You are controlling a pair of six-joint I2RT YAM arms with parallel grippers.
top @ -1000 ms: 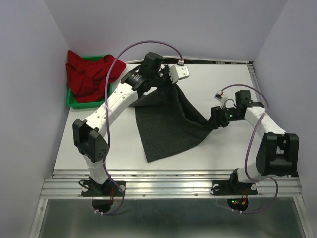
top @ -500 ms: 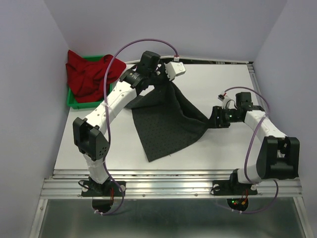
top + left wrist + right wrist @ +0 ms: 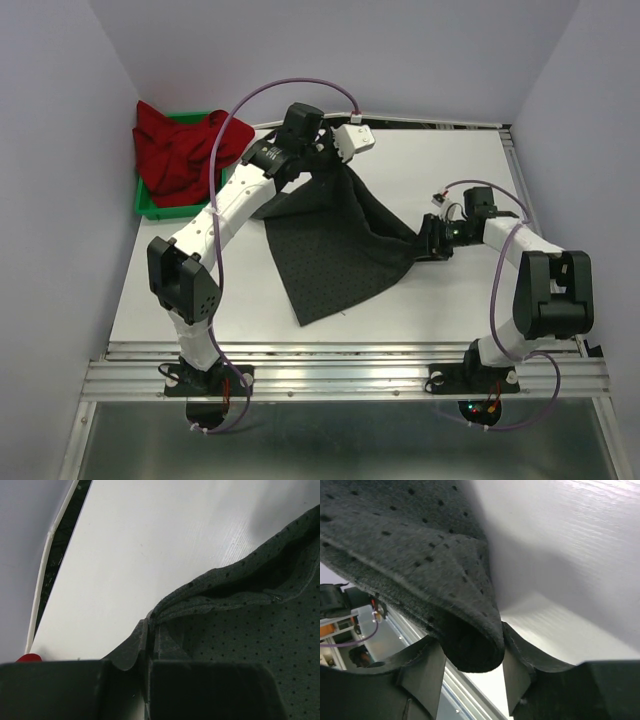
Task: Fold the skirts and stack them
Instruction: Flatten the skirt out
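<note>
Although the left gripper (image 3: 148,650) is clamped tight on the far edge of the dotted skirt (image 3: 340,245) draped on the table (image 3: 450,170), the right gripper (image 3: 470,665) sits only half-closed around a bunched corner, its bite unclear, so any pull risks that corner slipping; the red skirt (image 3: 175,150) lies heaped over the bin (image 3: 145,206).

We see the charcoal skirt (image 3: 340,250), finely dotted in black, lying partly flat near the middle of the tabletop (image 3: 200,300). Its far corner is lifted and pinched in the left end effector (image 3: 322,165). Its right edge is drawn up into a thick fold sitting between the fingers of the right end effector (image 3: 425,243). The red skirt (image 3: 175,150) lies crumpled, heaped over the green bin (image 3: 150,210) at far left.
</note>
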